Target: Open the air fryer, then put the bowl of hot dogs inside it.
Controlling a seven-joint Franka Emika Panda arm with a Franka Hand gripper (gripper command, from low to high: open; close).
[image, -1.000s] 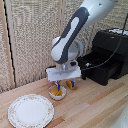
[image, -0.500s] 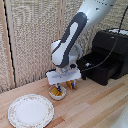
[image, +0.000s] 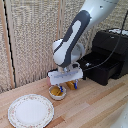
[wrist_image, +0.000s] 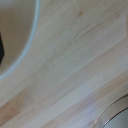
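1. My fingers (image: pixel 66 86) hang right at the bowl (image: pixel 57 93), over its rim on the side facing the air fryer (image: pixel 106 56). They are open, not gripping it.
2. The bowl sits on the bench (image: pixel 95 107) with the hot dogs (image: pixel 58 90) heaped inside, just beside the plate (image: pixel 30 111).
3. The air fryer's drawer stands pulled out toward the bowl; I judge a short carry across bare wood.

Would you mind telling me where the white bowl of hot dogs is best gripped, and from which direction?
Probably by the rim, coming down from above. The bowl sits upright on the table with its mouth open upward and hot dogs heaped inside, so one finger inside the thin wall and one outside seems safest. The gripper hovers just above it.
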